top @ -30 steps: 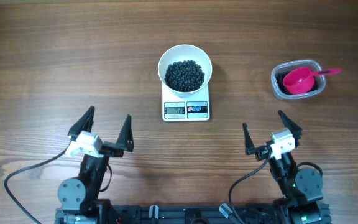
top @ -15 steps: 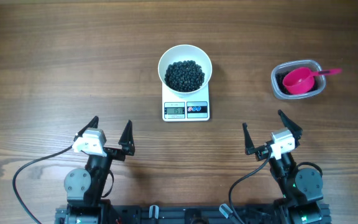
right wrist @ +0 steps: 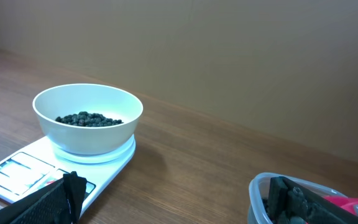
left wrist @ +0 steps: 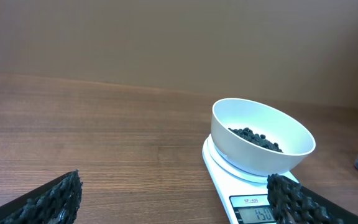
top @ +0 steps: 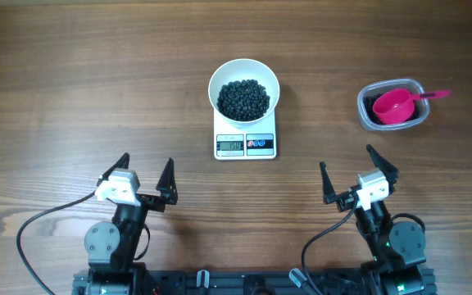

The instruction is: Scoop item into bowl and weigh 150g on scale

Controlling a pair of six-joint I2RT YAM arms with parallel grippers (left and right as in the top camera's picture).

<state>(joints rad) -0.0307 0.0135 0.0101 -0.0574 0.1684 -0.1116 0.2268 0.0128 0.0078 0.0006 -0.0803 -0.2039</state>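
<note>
Since both arms sat on the near side of the scale (top: 245,144), well apart from it, we found the left gripper (top: 147,160) and the right gripper (top: 346,157) each spread wide and holding nothing. Beyond them, the scale carried the bowl (top: 244,65) on its far half, and the black beans (top: 243,99) lay heaped inside it. We could not read the display for certain. To the right of the scale stood the clear tub (top: 365,115) with the pink scoop (top: 393,106) in it, its handle running rightward, away from the scale. We judged the right arm the nearer one for any further scooping. Brown wooden table (top: 72,74) ran all round the scale, with a plain tan wall (left wrist: 166,37) beyond.
</note>
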